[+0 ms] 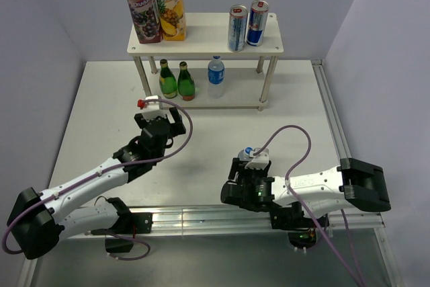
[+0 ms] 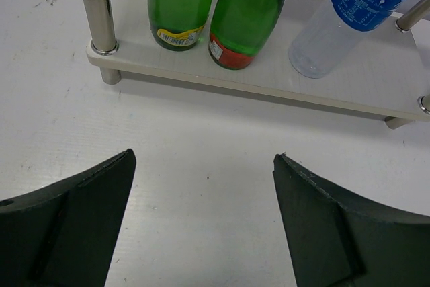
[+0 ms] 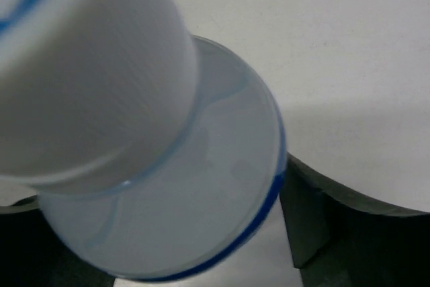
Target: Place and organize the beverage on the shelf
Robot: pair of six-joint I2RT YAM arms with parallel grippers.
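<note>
The white two-tier shelf (image 1: pixel 205 45) stands at the back of the table. Its top board holds two juice cartons (image 1: pixel 142 3) and two cans (image 1: pixel 237 28). Its lower board (image 2: pixel 269 78) holds two green bottles (image 2: pixel 180 5) and a clear water bottle (image 2: pixel 342 25). My left gripper (image 1: pixel 166 117) is open and empty, raised over the table just in front of the green bottles; it also shows in the left wrist view (image 2: pixel 205 159). My right gripper (image 1: pixel 250 165) is at the near middle of the table, shut on a second water bottle (image 3: pixel 168 206) with a white cap (image 3: pixel 87 72).
A steel shelf post (image 2: pixel 97 8) stands left of the green bottles. Grey walls close in the table on the left, back and right. A metal rail (image 1: pixel 201 216) runs along the near edge between the arm bases.
</note>
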